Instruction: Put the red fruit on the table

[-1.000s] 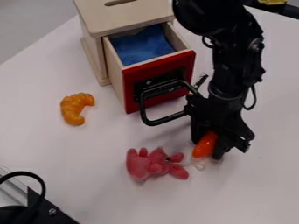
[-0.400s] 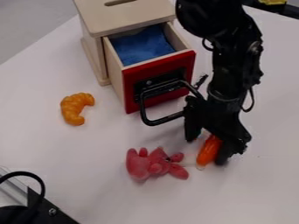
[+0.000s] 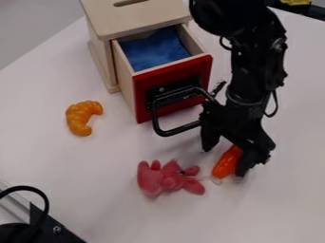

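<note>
Looks like wood on the box [image 3: 105,21], metal on the handle [image 3: 166,131], cloth [image 3: 155,50] in the drawer [image 3: 143,97]. Shines like plastic on fruit [image 3: 226,163] and croissant [image 3: 77,116]. Seems plush on the toy [image 3: 149,179], matt on the table [image 3: 76,175].

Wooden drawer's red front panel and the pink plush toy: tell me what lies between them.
In the camera view, the black metal handle juts from the red front panel; beyond it, bare white tabletop runs to the pink plush toy.

The little fruit [image 3: 228,162] was red-orange, croissant [image 3: 81,117] golden orange, plush [image 3: 166,178] pink, drawer front [image 3: 141,95] bright red, cloth [image 3: 154,49] plain blue.
</note>
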`<state>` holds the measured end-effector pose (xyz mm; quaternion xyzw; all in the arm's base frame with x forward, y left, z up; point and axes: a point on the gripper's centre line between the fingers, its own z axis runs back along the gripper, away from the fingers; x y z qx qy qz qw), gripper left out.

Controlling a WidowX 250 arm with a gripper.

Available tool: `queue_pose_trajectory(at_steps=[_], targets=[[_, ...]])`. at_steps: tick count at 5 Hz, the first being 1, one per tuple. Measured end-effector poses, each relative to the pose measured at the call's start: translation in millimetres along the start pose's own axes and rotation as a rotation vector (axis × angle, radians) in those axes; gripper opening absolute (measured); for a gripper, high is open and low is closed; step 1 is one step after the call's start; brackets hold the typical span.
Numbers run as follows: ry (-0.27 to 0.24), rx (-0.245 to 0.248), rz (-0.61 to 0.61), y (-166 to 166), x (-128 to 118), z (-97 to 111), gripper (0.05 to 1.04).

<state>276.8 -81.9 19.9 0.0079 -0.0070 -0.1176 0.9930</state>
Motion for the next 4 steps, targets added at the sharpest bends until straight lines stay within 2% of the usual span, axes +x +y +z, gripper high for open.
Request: queue_pose_trajectory(at_steps=[1, 3, 4], targets=[[-0.031, -0.039, -0.023, -2, 0, 20, 0.999], [-0.147, -0.1, -0.063, 4, -8, 78, 0.999], [-0.154, -0.098, -0.066, 5, -9, 79, 0.999]])
